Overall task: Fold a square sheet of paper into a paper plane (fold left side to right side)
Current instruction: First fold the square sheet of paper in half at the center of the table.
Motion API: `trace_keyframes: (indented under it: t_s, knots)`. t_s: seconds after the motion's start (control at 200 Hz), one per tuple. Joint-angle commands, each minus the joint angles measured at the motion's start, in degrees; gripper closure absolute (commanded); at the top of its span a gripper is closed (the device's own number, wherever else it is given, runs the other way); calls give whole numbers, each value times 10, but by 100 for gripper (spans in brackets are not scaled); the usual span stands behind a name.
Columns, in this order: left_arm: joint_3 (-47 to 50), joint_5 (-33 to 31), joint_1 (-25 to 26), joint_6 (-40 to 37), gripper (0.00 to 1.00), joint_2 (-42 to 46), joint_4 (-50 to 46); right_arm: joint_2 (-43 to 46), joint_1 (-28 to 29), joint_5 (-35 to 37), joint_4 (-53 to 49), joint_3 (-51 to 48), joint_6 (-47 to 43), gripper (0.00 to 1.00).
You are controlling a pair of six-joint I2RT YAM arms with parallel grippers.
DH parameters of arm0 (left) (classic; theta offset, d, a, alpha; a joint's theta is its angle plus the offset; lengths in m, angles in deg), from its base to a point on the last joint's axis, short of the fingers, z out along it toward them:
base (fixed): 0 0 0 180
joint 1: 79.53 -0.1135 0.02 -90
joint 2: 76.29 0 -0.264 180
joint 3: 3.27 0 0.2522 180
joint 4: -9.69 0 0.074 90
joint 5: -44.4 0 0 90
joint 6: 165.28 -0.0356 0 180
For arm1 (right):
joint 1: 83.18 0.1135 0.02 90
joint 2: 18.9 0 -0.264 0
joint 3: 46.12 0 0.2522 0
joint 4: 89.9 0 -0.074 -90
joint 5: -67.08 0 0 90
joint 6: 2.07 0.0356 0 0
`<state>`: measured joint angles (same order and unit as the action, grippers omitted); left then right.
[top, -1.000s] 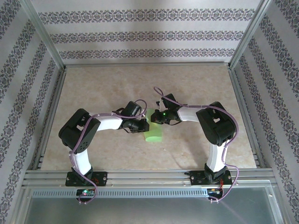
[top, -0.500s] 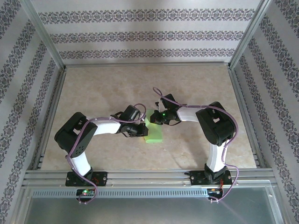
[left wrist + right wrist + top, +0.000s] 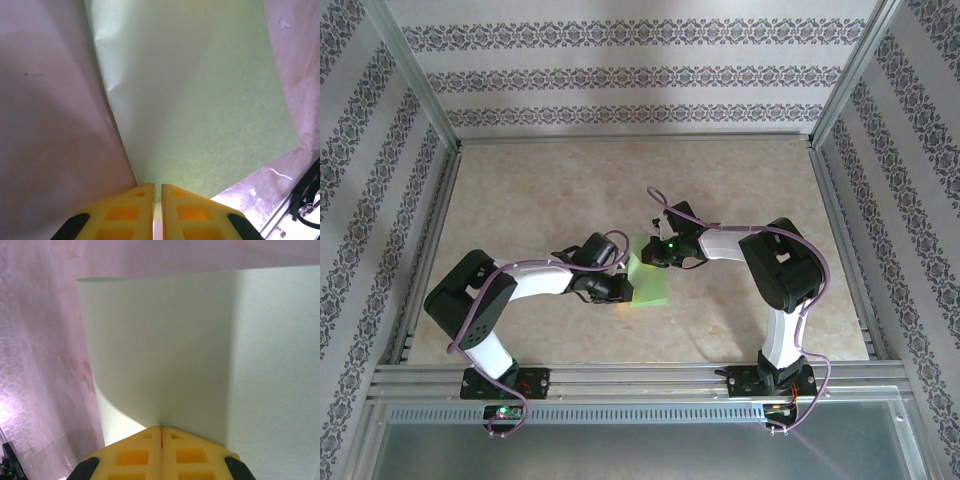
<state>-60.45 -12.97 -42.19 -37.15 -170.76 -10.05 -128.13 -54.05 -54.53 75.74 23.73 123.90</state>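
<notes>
Robot test cell in a lab, dressed up like a room. Alu-profile frame (image 3: 412, 75) boxes in the bench. Patterned wallpaper panels (image 3: 640, 75) stand beyond the left gripper (image 3: 623, 287) & right gripper (image 3: 648, 254) and out to both sides. Marble-look tabletop (image 3: 540, 190) lies under them. Behind them sits a metal mounting rail (image 3: 640, 378) w/ both arm bases (image 3: 505, 382) bolted on.

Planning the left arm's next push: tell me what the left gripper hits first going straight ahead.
The thin light-green paper sheet: it lies right at the left gripper's fingertips, not pinched; depth beyond is unclear.
</notes>
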Motion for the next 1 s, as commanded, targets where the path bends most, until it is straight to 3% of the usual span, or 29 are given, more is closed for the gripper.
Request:
trace_keyframes:
  t_s: [0.0,0.505,0.994]
  knots:
    - [-25,6,-6,13,88,26,-18,-31,-5,60,-54,-24,-15,100]
    - [-45,48,-5,19,88,-74,55,-30,-1,60,-56,-21,-14,100]
    - [22,32,14,27,88,-37,22,-30,-1,66,-64,-19,-19,100]
